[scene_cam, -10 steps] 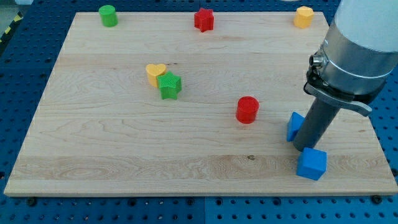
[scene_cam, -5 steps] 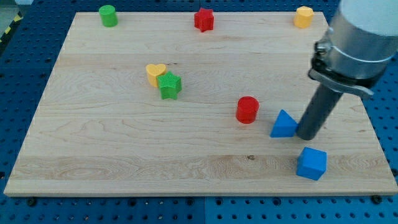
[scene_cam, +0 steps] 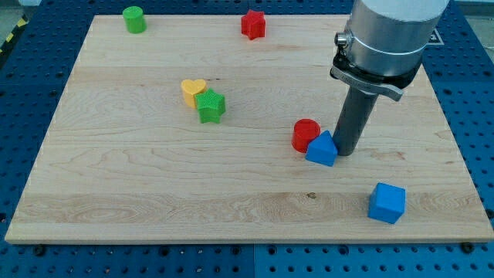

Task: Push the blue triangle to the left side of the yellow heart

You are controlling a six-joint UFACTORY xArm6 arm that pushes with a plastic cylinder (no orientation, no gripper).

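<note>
The blue triangle [scene_cam: 322,149] lies right of the board's middle, touching the red cylinder [scene_cam: 306,135] on its left. My tip [scene_cam: 344,151] stands against the triangle's right side. The yellow heart [scene_cam: 193,90] lies far to the left, in the upper left half of the board, with the green star [scene_cam: 210,106] touching its lower right.
A blue cube [scene_cam: 387,203] sits near the board's bottom right. A green cylinder [scene_cam: 134,18] and a red star [scene_cam: 252,24] lie along the top edge. The arm's grey body [scene_cam: 390,35] hides the top right corner.
My tip has moved left, pushing the blue triangle left until it touches the red cylinder. The arm now covers the yellow block at the top right.
</note>
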